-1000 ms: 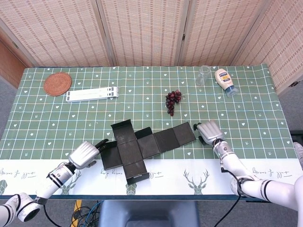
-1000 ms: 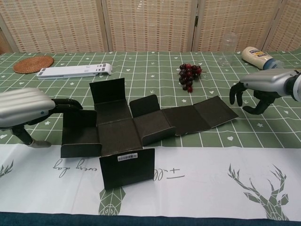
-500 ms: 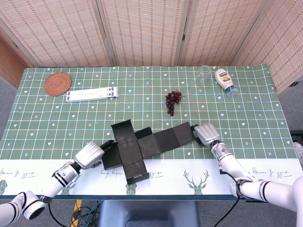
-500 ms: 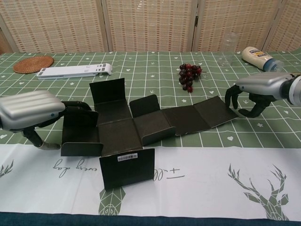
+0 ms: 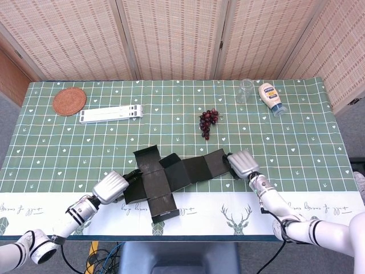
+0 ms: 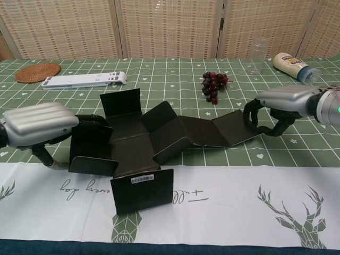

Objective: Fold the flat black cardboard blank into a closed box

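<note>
the left hand [image 6: 40,123] and right hand [image 6: 284,101] touch opposite ends of the black cardboard blank [image 6: 154,141].

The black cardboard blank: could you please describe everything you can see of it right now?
The black cardboard blank is matte, creased into a cross of panels, lying near the table's front edge on the green tablecloth. Several flaps stand partly raised; the front flap is upright and bears a white barcode label. The long strip to its right buckles upward at the folds. The left hand touches the left flap with its fingertips, and the right hand curls its fingers over the strip's far right end.
</note>
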